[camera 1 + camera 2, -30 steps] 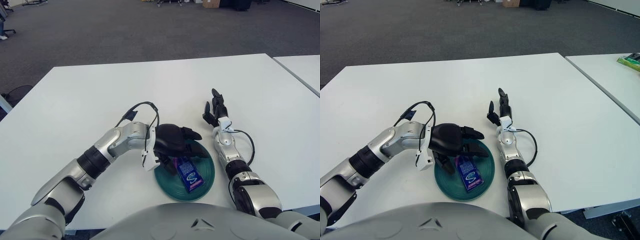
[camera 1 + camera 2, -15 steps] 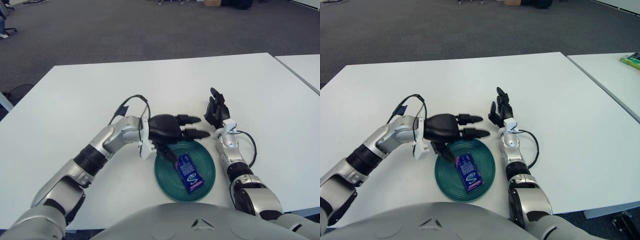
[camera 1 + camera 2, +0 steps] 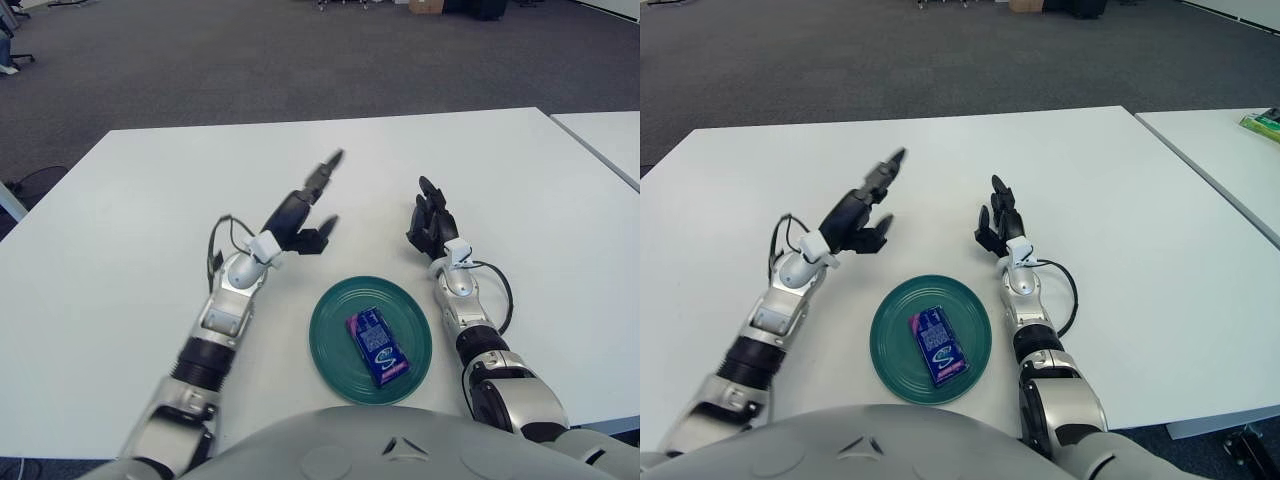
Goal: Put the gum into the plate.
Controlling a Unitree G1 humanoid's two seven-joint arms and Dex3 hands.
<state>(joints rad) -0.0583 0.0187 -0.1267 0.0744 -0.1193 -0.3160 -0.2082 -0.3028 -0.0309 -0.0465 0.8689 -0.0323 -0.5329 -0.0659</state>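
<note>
One gum (image 3: 377, 345) pack in plate (image 3: 330, 320), left hand (image 3: 303, 213) spread empty, right hand (image 3: 430, 225) relaxed.

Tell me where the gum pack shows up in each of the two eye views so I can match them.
Left eye view: the gum pack lies in the green plate, right of centre, near the bottom edge.
Right eye view: the gum pack lies in the same plate, left of centre, near the bottom edge.
Shared landmark: the right hand shows just beyond the plate's right rim in both views.
</note>
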